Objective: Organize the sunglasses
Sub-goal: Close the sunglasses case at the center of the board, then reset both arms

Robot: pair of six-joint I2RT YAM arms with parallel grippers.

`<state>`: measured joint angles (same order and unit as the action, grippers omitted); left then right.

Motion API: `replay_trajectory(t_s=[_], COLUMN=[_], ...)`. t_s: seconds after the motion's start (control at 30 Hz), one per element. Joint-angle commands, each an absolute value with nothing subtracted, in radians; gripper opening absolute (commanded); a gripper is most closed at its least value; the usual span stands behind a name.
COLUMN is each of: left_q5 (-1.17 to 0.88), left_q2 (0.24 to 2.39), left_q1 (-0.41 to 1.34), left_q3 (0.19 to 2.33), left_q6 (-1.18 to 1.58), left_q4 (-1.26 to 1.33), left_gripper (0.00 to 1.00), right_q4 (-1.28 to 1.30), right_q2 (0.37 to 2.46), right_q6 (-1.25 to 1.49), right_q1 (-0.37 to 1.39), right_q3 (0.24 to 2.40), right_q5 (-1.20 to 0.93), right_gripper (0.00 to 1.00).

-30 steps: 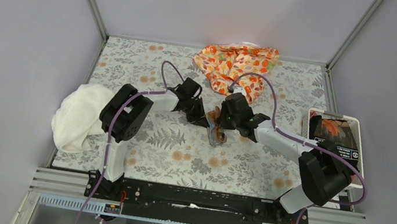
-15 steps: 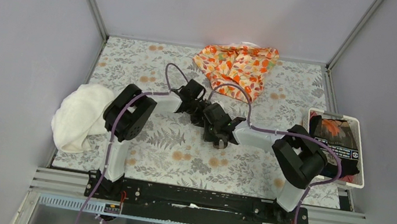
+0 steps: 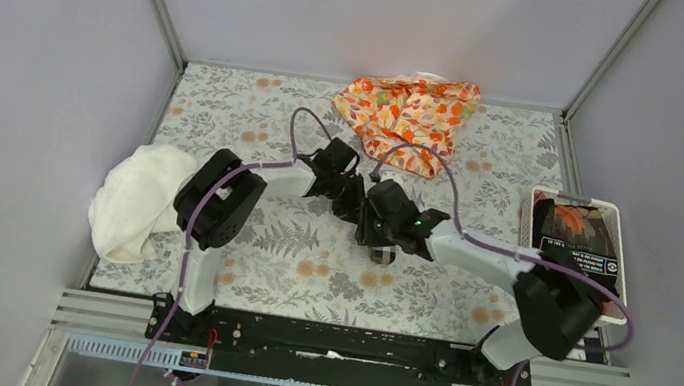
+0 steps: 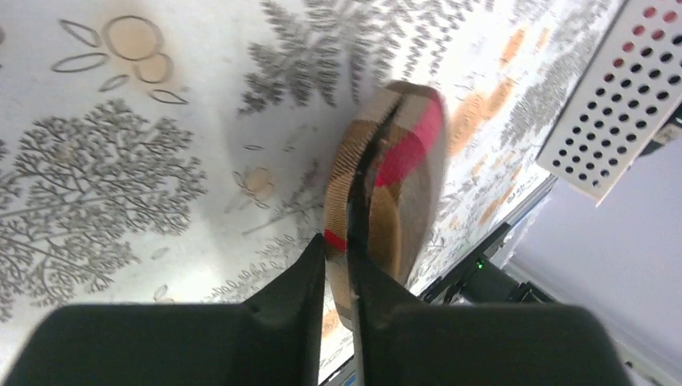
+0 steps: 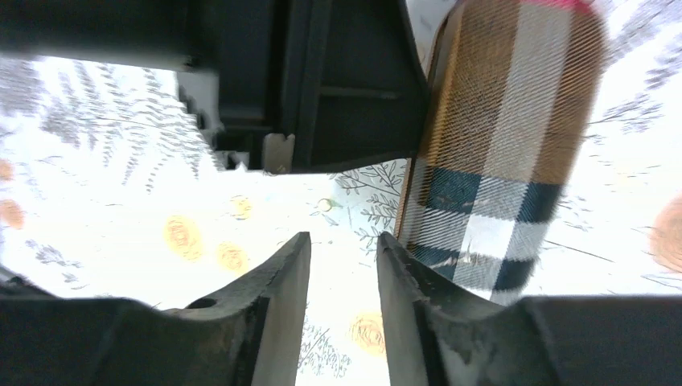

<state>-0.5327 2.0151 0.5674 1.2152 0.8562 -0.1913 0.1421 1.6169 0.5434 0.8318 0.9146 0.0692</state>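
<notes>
The white perforated basket (image 3: 575,195) at the right edge of the floral tablecloth (image 3: 257,121) holds a dark packet with orange print (image 3: 575,231). The brown plaid case (image 4: 394,193) is at mid-table, its two halves almost together with only a dark seam showing (what is inside cannot be seen). The sunglasses show in no view, so their place relative to either claw cannot be told. The left claw (image 4: 336,251) is clamped on the case's rim, one wall pinched between its fingers. The right claw (image 5: 343,241) has its fingers a little apart with only tablecloth between them, the case just beside one finger. An orange leaf-print cloth (image 3: 410,112) lies at the back and a white towel (image 3: 135,199) at the left edge, both clear of the claws
</notes>
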Motion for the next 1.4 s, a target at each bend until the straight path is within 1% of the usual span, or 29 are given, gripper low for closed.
replay_trajectory(t_s=[0.0, 0.1, 0.23, 0.27, 0.4, 0.6, 0.8, 0.93, 0.97, 1.0, 1.07, 1.13, 1.17, 1.3, 1.37], left_q5=[-0.549, -0.531, -0.496, -0.488, -0.463, -0.449, -0.44, -0.437, -0.435, -0.434, -0.426, -0.416, -0.412, -0.396, -0.366], left_q2=[1.907, 1.856, 1.792, 1.778, 1.728, 1.653, 1.57, 1.501, 1.484, 1.468, 1.441, 1.425, 1.422, 1.416, 1.396], left_q1=[0.569, 0.569, 0.569, 0.569, 0.567, 0.56, 0.56, 0.56, 0.56, 0.56, 0.56, 0.56, 0.56, 0.56, 0.56], left_q3=[1.221, 1.226, 1.226, 1.222, 1.198, 1.146, 1.072, 1.011, 0.996, 0.984, 0.965, 0.953, 0.948, 0.935, 0.925], left_q6=[0.807, 0.776, 0.719, 0.706, 0.661, 0.644, 0.625, 0.609, 0.605, 0.601, 0.6, 0.598, 0.598, 0.607, 0.617], left_q4=[-0.203, -0.231, -0.286, -0.3, -0.343, -0.358, -0.379, -0.391, -0.396, -0.4, -0.411, -0.417, -0.42, -0.421, -0.422], left_gripper=[0.25, 0.4, 0.6, 0.62, 0.64, 0.64, 0.65, 0.66, 0.66, 0.66, 0.66, 0.66, 0.66, 0.65, 0.64], right_q4=[0.184, 0.224, 0.276, 0.285, 0.298, 0.299, 0.297, 0.287, 0.285, 0.275, 0.251, 0.208, 0.187, 0.147, 0.139], right_q2=[1.4, 1.311, 1.231, 1.213, 1.16, 1.134, 1.174, 1.229, 1.246, 1.254, 1.255, 1.261, 1.277, 1.422, 1.453], right_q6=[0.548, 0.547, 0.552, 0.557, 0.576, 0.588, 0.522, 0.482, 0.479, 0.474, 0.479, 0.482, 0.478, 0.487, 0.493], right_q1=[0.829, 0.825, 0.81, 0.805, 0.785, 0.735, 0.588, 0.54, 0.535, 0.531, 0.53, 0.527, 0.523, 0.5, 0.5], right_q3=[0.897, 0.879, 0.853, 0.844, 0.797, 0.74, 0.722, 0.729, 0.733, 0.738, 0.742, 0.737, 0.736, 0.746, 0.754], right_q5=[0.2, 0.267, 0.323, 0.329, 0.342, 0.321, 0.244, 0.232, 0.23, 0.224, 0.23, 0.24, 0.241, 0.22, 0.197], right_gripper=[0.49, 0.63, 0.74, 0.76, 0.79, 0.8, 0.89, 0.9, 0.88, 0.81, 0.63, 0.49, 0.45, 0.39, 0.34])
